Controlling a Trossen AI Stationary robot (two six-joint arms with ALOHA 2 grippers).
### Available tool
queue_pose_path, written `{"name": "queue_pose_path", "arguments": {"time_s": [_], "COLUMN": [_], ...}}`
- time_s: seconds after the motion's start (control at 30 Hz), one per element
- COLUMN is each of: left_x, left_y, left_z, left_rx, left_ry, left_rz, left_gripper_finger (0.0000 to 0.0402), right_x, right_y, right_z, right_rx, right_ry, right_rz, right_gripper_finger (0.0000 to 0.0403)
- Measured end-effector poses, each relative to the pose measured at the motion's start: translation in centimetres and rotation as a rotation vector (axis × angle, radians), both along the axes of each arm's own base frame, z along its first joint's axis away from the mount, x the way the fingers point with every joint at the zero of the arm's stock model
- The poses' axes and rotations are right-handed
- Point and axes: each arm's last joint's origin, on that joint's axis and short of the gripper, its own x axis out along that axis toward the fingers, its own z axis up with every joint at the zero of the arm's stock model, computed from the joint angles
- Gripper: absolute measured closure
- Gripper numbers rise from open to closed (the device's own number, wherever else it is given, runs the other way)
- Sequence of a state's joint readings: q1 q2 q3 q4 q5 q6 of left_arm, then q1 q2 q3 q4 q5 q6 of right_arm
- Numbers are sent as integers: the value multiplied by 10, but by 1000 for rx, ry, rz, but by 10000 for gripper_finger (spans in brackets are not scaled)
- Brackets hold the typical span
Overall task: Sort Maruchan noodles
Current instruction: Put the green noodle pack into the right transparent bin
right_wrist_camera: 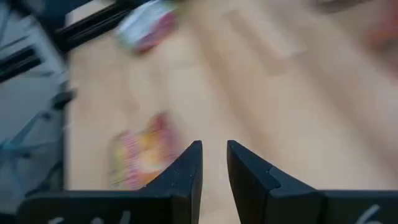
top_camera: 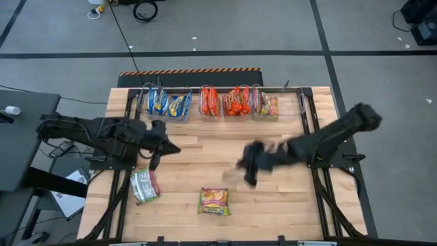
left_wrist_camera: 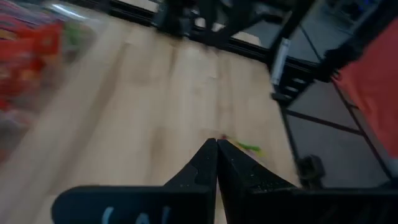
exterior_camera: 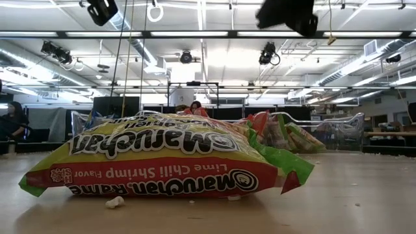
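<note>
Right gripper (top_camera: pixel 247 171) blurred; bin (top_camera: pixel 276 104) packets too small to read.

Front packet (exterior_camera: pixel 162 159): yellow-green, red band; binned packets (top_camera: pixel 222 102) blue, orange-red or mixed.

Two packets (top_camera: pixel 214 201) before filled bins (top_camera: pixel 208 103)

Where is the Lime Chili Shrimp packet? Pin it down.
In the high view the Lime Chili Shrimp packet lies flat near the table's front edge, about mid-width, with another loose packet to its left. It fills the low view's foreground.
</note>
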State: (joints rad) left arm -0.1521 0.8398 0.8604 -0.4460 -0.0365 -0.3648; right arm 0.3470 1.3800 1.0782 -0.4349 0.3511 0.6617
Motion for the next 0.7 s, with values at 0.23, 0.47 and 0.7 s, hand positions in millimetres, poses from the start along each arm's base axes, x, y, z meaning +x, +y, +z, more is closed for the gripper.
{"name": "queue_pose_path", "arguments": {"time_s": [0.23, 0.47, 0.7], "left_x": [5, 6, 3], "left_y": [-31, -50, -56], "left_z": [-9, -15, -15], "left_rx": [-111, -187, -182], "left_ry": [77, 135, 128], "left_rz": [-77, -114, -85], "left_gripper_finger": [386, 386, 386], "right_x": [45, 71, 93], "right_y": [122, 195, 219], "right_z": [-42, -77, -118], "right_rx": [-69, -257, -436], "right_ry": [106, 245, 332], "right_rz": [195, 309, 445], "right_gripper_finger": [324, 318, 284]}}
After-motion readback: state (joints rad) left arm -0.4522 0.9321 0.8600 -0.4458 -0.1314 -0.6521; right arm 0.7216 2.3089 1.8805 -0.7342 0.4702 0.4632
